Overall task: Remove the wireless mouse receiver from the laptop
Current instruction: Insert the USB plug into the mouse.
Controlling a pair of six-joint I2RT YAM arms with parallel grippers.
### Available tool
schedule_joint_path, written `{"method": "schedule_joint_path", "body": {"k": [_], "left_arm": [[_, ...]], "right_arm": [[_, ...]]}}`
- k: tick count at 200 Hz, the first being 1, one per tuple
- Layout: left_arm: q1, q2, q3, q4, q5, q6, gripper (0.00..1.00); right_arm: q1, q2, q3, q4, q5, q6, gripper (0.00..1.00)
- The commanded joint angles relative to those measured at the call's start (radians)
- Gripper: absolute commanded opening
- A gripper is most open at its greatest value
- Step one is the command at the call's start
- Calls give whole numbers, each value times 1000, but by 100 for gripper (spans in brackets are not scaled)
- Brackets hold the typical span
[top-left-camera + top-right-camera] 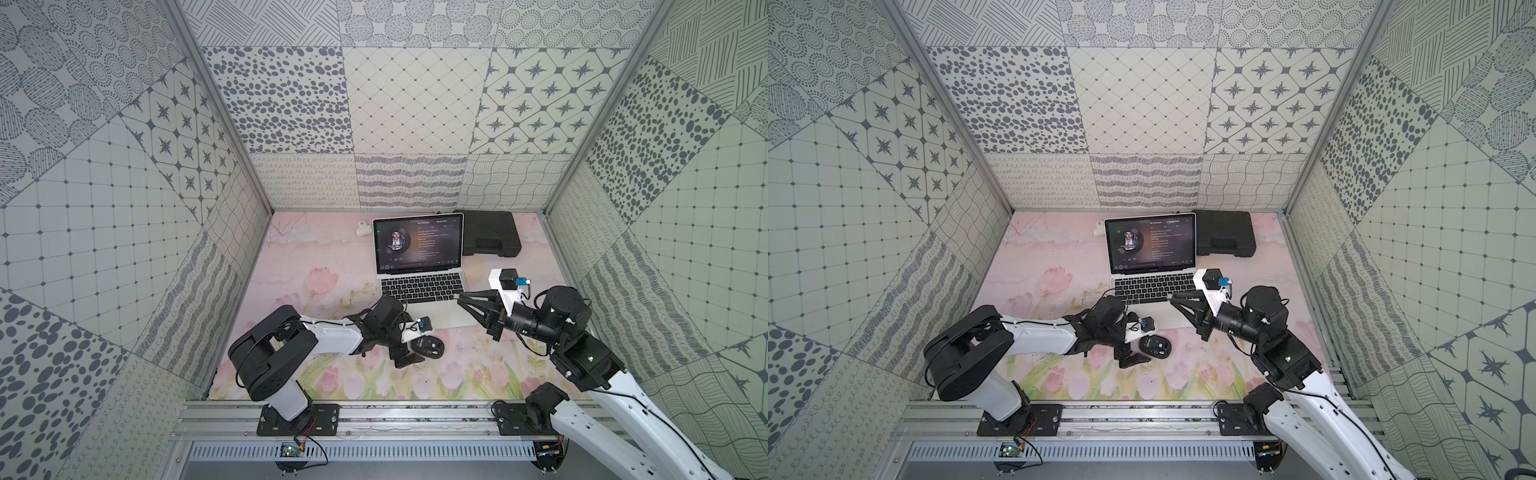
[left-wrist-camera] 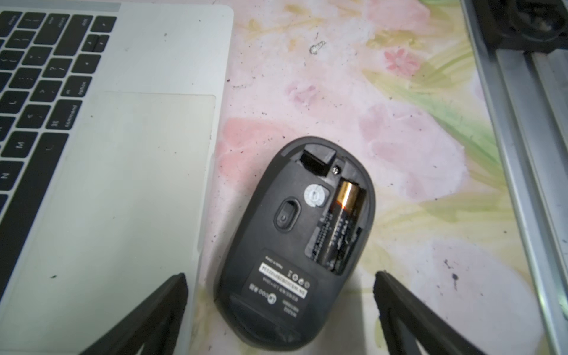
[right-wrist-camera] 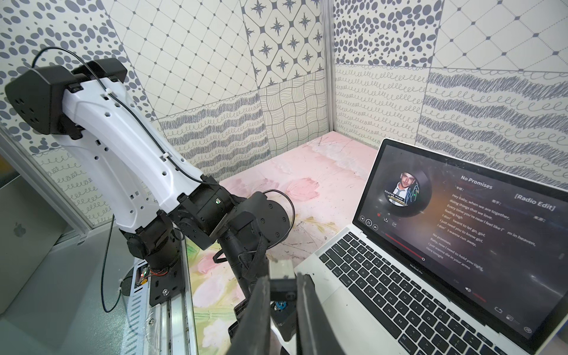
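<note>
At the right edge of the laptop (image 1: 419, 286), the right hand (image 1: 459, 296) is clenched on the wireless mouse receiver (image 3: 282, 284). The right wrist view shows the black nub pinched between the two dark fingers (image 3: 261, 301), with a short silver plug end sticking out past the fingertips. The plug looks clear of the laptop's side, though the top views are too small to confirm this.

The laptop stands open toward the far middle of the floral tabletop (image 1: 324, 257), its screen lit with a music player and a round portrait. A black plastic case (image 1: 490, 239) lies flat just to its right, against the far wall.

Near the laptop's near-left corner, the left hand (image 2: 280, 276) hangs released, its fingers spread wide on either side of the black mouse (image 2: 292, 230) without touching it. The mouse lies upside down on the tabletop just beside the laptop's near edge. Its bottom cover is off, so a battery (image 2: 341, 221) and an empty slot are exposed.
</note>
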Motion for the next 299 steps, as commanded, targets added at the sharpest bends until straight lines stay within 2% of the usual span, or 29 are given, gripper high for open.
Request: {"method": "schedule_joint_path", "body": {"k": [1,38,59,95,121,148,169,238,255,270,281,299], "left_arm": [[16,37,16,-60,116,84,99],[16,76,23,-42,127,96,99],[18,81,26,-60,133,104,95],[17,61,11,-104,143,112,80],[17,66,20,-134,164,109,59],[17,74,56,-192,172,98,43],[18,46,45,-178,174,64,38],[15,-69,37,-191,142,-170,18],[8,-98,27,-190,94,-202,12],[-7,-144,-1,-168,19,-221,13],[-27,-187,-34,-127,-49,-231,2],[-43,-246,-73,-96,-112,-238,0]], "right_arm": [[-6,-4,-10,31,-4,3,3],[-7,2,-11,31,-7,4,3],[-6,3,-14,31,-4,5,4],[-9,3,-15,31,2,3,3],[-9,14,-15,34,-1,9,3],[-18,28,2,11,18,53,3],[-21,51,35,-62,58,85,3],[-25,22,73,-259,222,464,2],[-25,22,74,-330,251,542,2],[-25,33,75,-383,234,605,3],[-26,36,67,-394,203,651,3],[-25,42,49,-394,157,754,4]]}}
